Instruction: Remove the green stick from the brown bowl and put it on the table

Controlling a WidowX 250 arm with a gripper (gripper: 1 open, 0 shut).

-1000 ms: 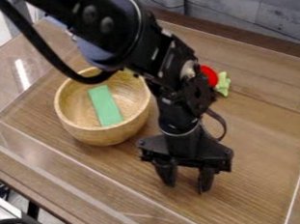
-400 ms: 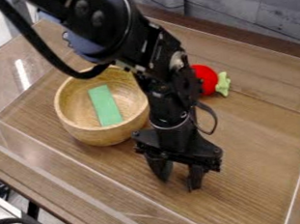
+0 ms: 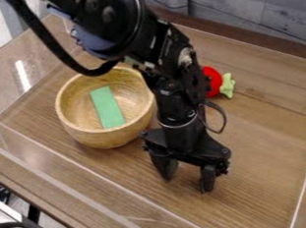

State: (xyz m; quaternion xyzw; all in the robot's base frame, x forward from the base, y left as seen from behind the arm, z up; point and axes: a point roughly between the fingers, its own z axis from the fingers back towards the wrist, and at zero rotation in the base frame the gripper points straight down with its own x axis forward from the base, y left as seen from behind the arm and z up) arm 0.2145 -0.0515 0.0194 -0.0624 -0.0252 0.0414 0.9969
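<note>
Low over the brown wood-grain table point(image 3: 108, 184), near the side of the bowl, hang the black jaws point(image 3: 189, 176) of 1 black robot arm point(image 3: 167, 95). Their 2 tips stand apart, with a gap of tabletop showing between them, and they hold nothing. The arm reaches down from the upper left of the view, and its upper part crosses in front of the bowl's far rim.

Beside the arm sits 1 round light-tan wooden bowl point(image 3: 78, 125), thick-walled and far wider than the ball. Inside it lies the task's thing, 1 green stick point(image 3: 108, 107): a flat, rectangular bar in light, minty green, plain-faced, with straight long edges and squared ends. It is longer than it is wide, even in colour, and shorter than the bowl's width. It lies inside the bowl at a slight slant, its broad face showing whole, apart from the jaws.

On the arm's other side, farther back on the table, rests 1 red ball point(image 3: 214, 80) with a small green leaf point(image 3: 228, 85) at its side, partly hidden by the arm. Wooden boards point(image 3: 261, 20) stand beyond the table.
</note>
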